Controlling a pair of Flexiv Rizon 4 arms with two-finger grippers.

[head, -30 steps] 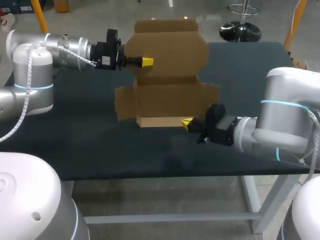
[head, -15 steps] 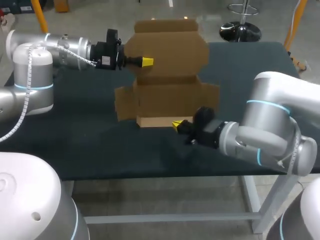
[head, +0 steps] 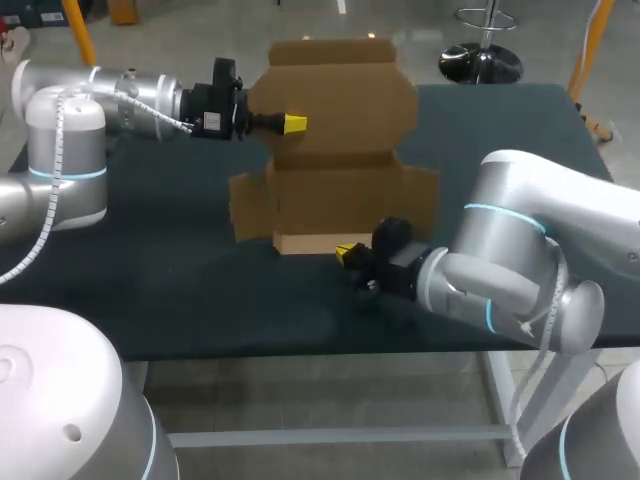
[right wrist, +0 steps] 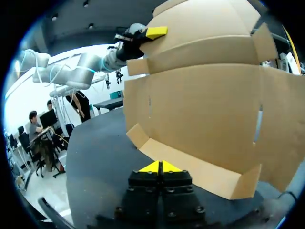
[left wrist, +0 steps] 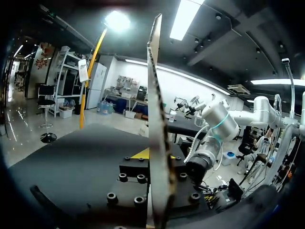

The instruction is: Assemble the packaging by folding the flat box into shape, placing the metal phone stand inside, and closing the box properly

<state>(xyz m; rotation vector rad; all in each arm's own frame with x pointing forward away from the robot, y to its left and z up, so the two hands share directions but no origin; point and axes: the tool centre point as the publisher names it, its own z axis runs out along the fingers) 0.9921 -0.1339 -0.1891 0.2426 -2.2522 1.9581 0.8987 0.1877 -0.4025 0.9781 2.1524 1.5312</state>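
A brown cardboard box blank (head: 340,130) stands upright in the middle of the dark table. Its narrow front flap (head: 310,243) lies flat on the table surface. My left gripper (head: 293,123) is shut on the blank's upper left edge. In the left wrist view the cardboard (left wrist: 157,119) runs edge-on between its fingers (left wrist: 143,153). My right gripper (head: 347,252) is shut and holds nothing, low over the table just in front of the front flap's right part. In the right wrist view its tips (right wrist: 161,167) point at the flap (right wrist: 190,167), with the blank (right wrist: 205,105) towering ahead.
The dark table (head: 150,280) has bare surface left and right of the box. Its front edge (head: 300,352) runs close behind my right wrist. Side flaps (head: 250,205) stick out from the blank's lower part.
My right arm has slid left along the front flap, its gripper still shut. The left arm and the box have not moved.
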